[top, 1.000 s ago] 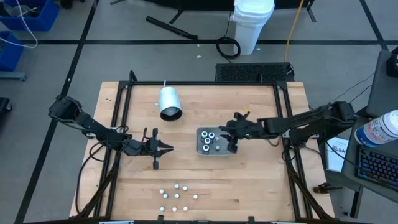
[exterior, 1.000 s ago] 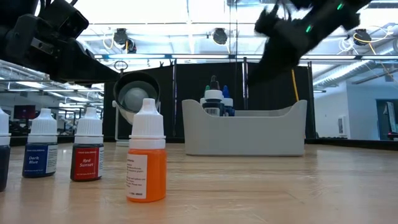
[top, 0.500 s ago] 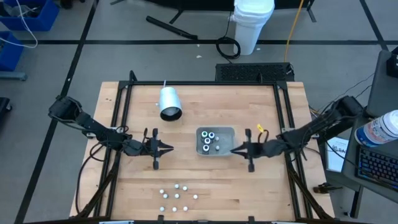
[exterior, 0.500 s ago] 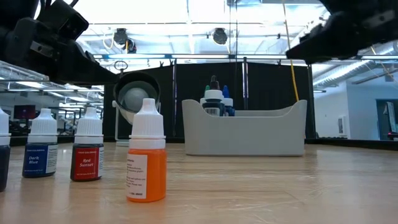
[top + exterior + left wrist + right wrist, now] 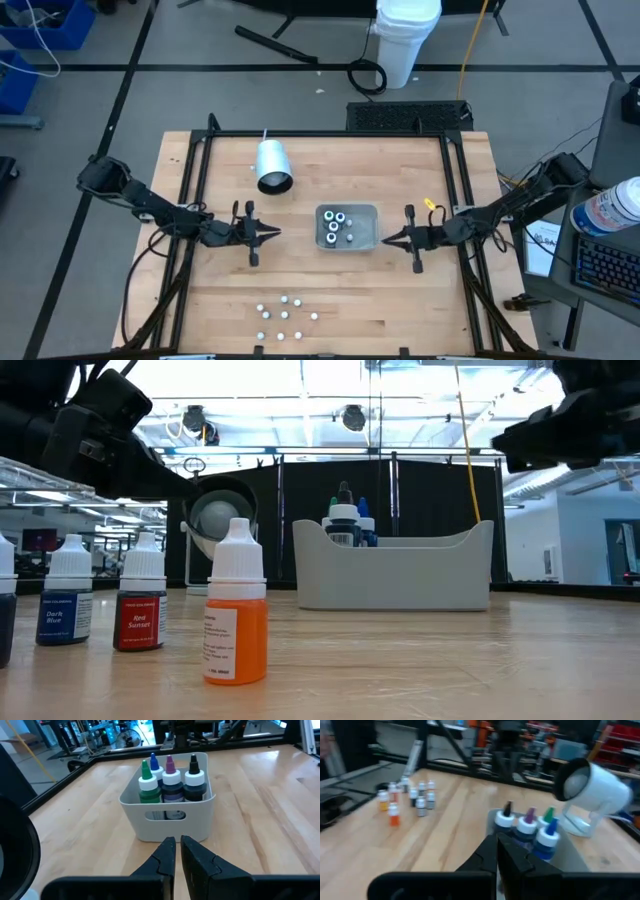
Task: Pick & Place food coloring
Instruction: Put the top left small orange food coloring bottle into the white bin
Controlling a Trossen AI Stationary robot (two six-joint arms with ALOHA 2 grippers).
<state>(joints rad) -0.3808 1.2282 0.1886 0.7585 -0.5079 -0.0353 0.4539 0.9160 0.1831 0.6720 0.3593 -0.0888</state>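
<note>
Right gripper (image 5: 388, 240) backing off tray (image 5: 368, 211) toward 3 o'clock, jaws closed empty. Six bottles (image 5: 338, 226) sitting in tray at centre; you are leaving rest (image 5: 284, 318) at 6 o'clock. Left gripper (image 5: 272, 233) waiting at 9 o'clock, jaws nearly closed, empty.

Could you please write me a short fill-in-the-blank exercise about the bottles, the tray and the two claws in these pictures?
1. The grey tray holds ____ bottles.
2. The front bottle in the low view has an ____ body.
3. The right claw is ____ and empty, beside the tray.
4. The white cylinder lies on the table's ____ half, as does the left claw.

Missing words: six; orange; shut; left
</note>
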